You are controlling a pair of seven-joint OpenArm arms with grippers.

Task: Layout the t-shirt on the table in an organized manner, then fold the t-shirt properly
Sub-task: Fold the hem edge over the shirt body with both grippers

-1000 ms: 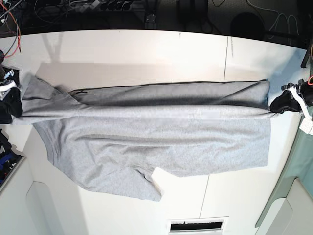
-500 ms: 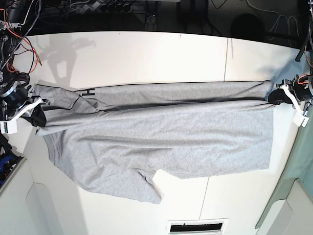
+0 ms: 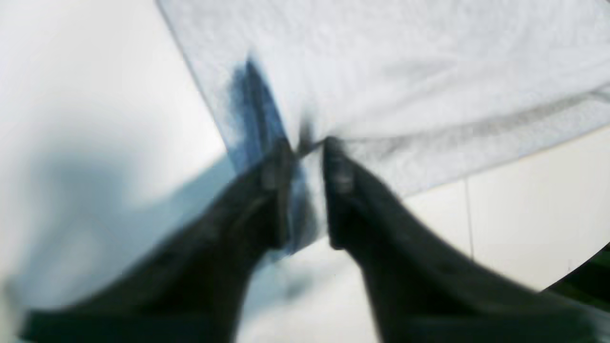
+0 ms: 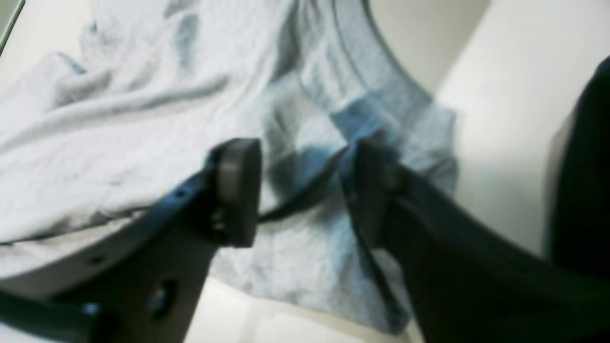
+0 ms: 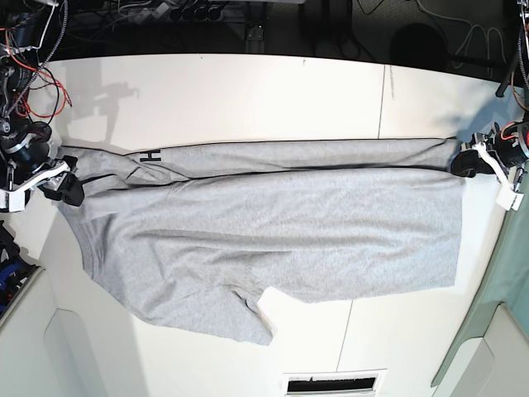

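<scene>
The light grey t-shirt [image 5: 273, 223] lies spread across the white table [image 5: 248, 91], its upper edge folded over and a bit of black lettering [image 5: 149, 156] showing at the left. My left gripper [image 5: 464, 162] is at the shirt's far right corner. In the left wrist view it [image 3: 307, 143] is slightly open, letting go of the cloth [image 3: 405, 71]. My right gripper [image 5: 68, 188] is at the shirt's left end. In the right wrist view its fingers [image 4: 233, 190] stand wide apart over the cloth [image 4: 119, 119], with the dark neck trim [image 4: 295, 205] lying between them.
Cables [image 5: 25, 50] and the right-wrist arm's body crowd the back left corner. A slotted vent [image 5: 335, 382] sits at the front edge. A pale green panel [image 5: 512, 281] stands off the table's right side. A thin seam [image 5: 383, 99] crosses the tabletop.
The raised upper fold of the shirt has come down flat and moved toward the far edge. The lettering now shows. The gripper at the left has moved inward along the shirt.
</scene>
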